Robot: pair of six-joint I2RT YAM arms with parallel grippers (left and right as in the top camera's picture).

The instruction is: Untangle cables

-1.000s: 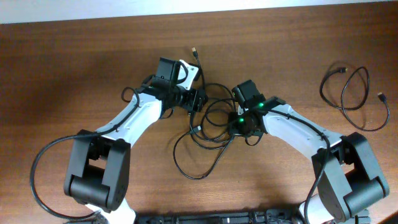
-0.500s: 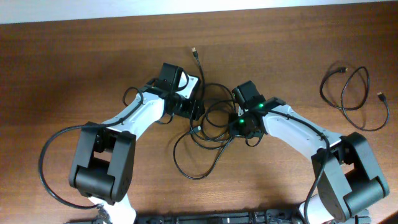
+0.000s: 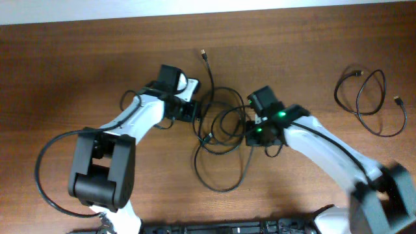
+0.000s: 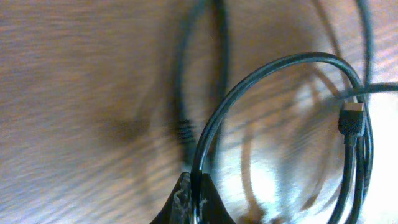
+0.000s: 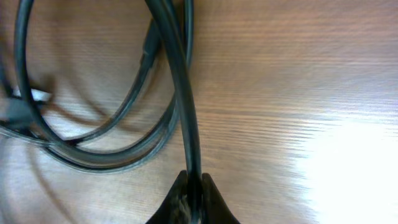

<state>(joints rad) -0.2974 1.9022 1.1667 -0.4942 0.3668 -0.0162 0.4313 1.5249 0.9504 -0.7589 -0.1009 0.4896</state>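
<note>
A tangle of thin black cables (image 3: 224, 190) lies looped at the middle of the brown table (image 3: 78, 71). My left gripper (image 3: 197, 116) is at the tangle's left edge and my right gripper (image 3: 249, 134) at its right edge. In the left wrist view the left gripper (image 4: 194, 186) is shut on one black cable (image 4: 298, 57) that arcs up and to the right, with a small plug (image 4: 352, 119) beside it. In the right wrist view the right gripper (image 5: 193, 184) is shut on a black strand (image 5: 185, 106) that runs straight up, past other loops on its left.
A separate black cable (image 3: 367, 97) lies coiled alone at the right side of the table. One end of the tangle with a gold-tipped plug (image 3: 203, 52) points toward the table's far edge. Thicker black arm wires loop beside the left base (image 3: 45, 169).
The left gripper has shut on a cable and drawn slightly left. The right arm has shifted a little to the right, and the tangle's lower loop has narrowed and moved right.
</note>
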